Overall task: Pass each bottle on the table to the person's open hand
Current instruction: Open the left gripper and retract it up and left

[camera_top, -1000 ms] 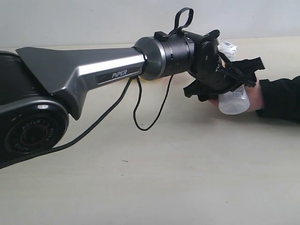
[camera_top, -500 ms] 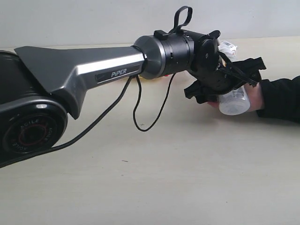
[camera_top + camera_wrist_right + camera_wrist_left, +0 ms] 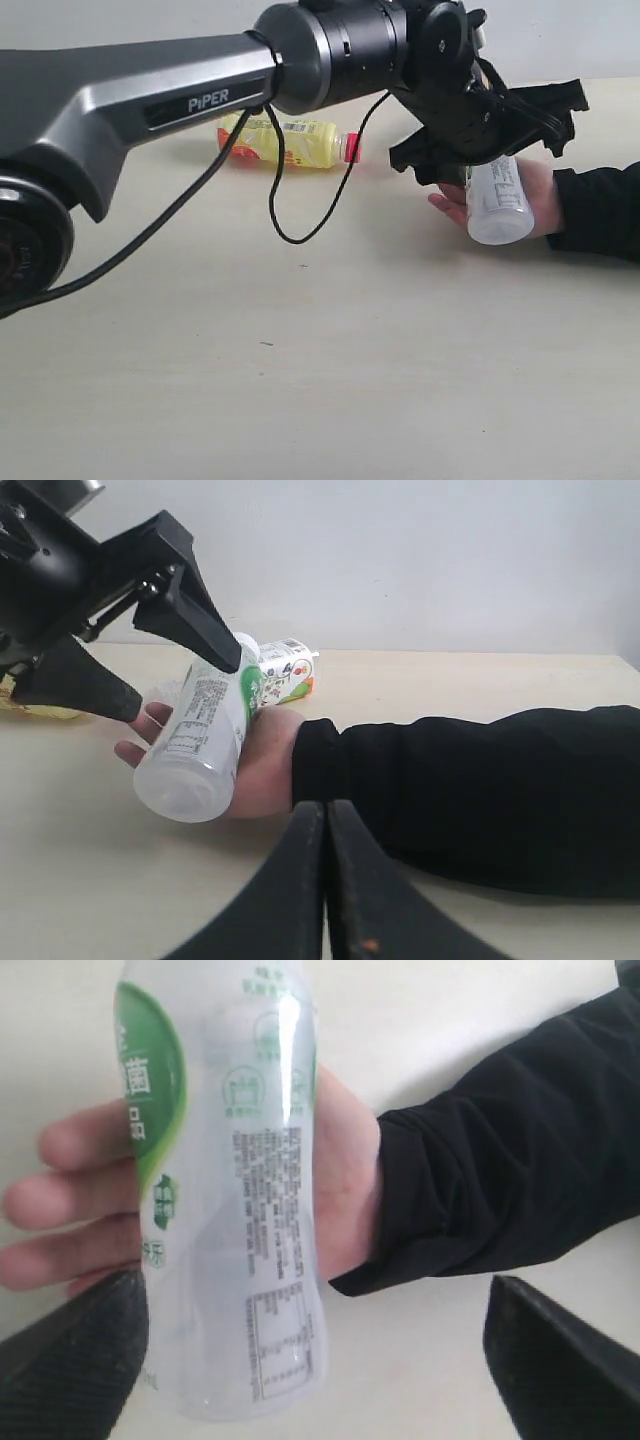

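Note:
A whitish bottle [image 3: 497,200] [image 3: 230,1210] [image 3: 200,745] with a green label lies across the person's open hand [image 3: 543,195] [image 3: 345,1175] [image 3: 268,765], palm up on the table [image 3: 330,330]. My left gripper [image 3: 487,138] [image 3: 310,1365] [image 3: 175,685] hovers just above it, open, its fingers [image 3: 70,1370] straddling the bottle's base without holding it. A yellow bottle [image 3: 285,140] with a red cap lies on its side further back. Another whitish bottle [image 3: 286,670] lies behind the hand. My right gripper [image 3: 325,808] is shut and empty, in front of the person's forearm.
The person's black sleeve [image 3: 600,210] [image 3: 470,790] stretches in from the right along the table. My left arm's grey link [image 3: 130,90] and its loose black cable [image 3: 290,225] span the left half of the scene. A pale wall stands behind the table.
My left gripper has opened wider and risen off the whitish bottle, which stays in the hand. The arm's lift has uncovered the yellow bottle behind it.

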### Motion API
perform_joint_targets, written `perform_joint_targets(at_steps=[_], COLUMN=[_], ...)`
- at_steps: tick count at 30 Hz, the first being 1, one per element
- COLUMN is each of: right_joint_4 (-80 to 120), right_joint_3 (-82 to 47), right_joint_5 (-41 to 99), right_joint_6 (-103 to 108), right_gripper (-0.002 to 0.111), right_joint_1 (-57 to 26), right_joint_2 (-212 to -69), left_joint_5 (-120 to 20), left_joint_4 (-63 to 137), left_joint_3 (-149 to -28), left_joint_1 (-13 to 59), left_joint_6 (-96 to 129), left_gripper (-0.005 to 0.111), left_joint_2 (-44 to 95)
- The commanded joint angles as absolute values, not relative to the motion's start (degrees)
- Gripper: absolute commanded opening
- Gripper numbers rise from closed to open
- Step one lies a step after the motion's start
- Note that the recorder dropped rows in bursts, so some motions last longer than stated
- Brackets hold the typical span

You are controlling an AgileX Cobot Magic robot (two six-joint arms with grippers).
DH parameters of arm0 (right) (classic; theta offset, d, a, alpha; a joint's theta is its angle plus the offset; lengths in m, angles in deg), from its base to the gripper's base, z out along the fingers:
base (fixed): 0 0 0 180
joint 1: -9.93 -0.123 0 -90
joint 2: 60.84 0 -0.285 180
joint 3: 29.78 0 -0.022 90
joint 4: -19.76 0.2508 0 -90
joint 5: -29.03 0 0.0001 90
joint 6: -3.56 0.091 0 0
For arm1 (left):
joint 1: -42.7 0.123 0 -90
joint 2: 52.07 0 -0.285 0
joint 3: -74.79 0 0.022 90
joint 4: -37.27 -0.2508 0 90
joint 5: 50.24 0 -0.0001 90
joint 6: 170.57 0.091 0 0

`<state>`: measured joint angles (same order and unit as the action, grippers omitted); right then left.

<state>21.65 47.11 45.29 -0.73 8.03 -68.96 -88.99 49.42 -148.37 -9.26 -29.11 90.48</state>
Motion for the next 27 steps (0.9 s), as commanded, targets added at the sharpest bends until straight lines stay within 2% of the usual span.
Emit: perform_joint_targets(at_steps=[1, 4, 6, 10, 15, 17, 27], right_joint_4=[21.78, 21.78, 21.78, 21.78, 21.78, 21.78, 21.78], right_joint_3=[47.44, 47.44, 47.44, 47.44, 47.44, 47.44, 47.44], right_joint_5=[45.26, 45.26, 45.26, 45.26, 45.26, 45.26, 45.26], right_joint_6=[-0.90, -0.90, -0.90, -0.90, -0.90, -0.90, -0.90], right_gripper=[0.000, 0.000, 0.000, 0.000, 0.000, 0.000, 0.000], right_joint_1=[8.33, 8.33, 8.33, 8.33, 8.33, 8.33, 8.33], right_joint_2=[-68.63, -68.63, -68.63, -68.63, -68.63, -68.63, -68.63], left_joint_5=[-92.62, -95.66, -98.29, -104.07, -109.46, -111.70, -120.20], left_joint_4=[49.37, 49.36, 49.36, 47.96, 47.29, 46.28, 42.87], left_joint_3=[-148.58, -148.58, -148.58, -148.58, -148.58, -148.58, -148.44], left_joint_1=[-9.17, -9.17, -8.67, -8.46, -8.12, -8.00, -8.00], left_joint_6=[-24.66, -20.61, -18.85, -15.10, -8.34, -6.99, 1.27], left_gripper=[0.086, 0.083, 0.076, 0.053, 0.013, 0.000, 0.000], left_joint_2=[87.19, 85.33, 83.91, 80.98, 77.74, 76.70, 72.20])
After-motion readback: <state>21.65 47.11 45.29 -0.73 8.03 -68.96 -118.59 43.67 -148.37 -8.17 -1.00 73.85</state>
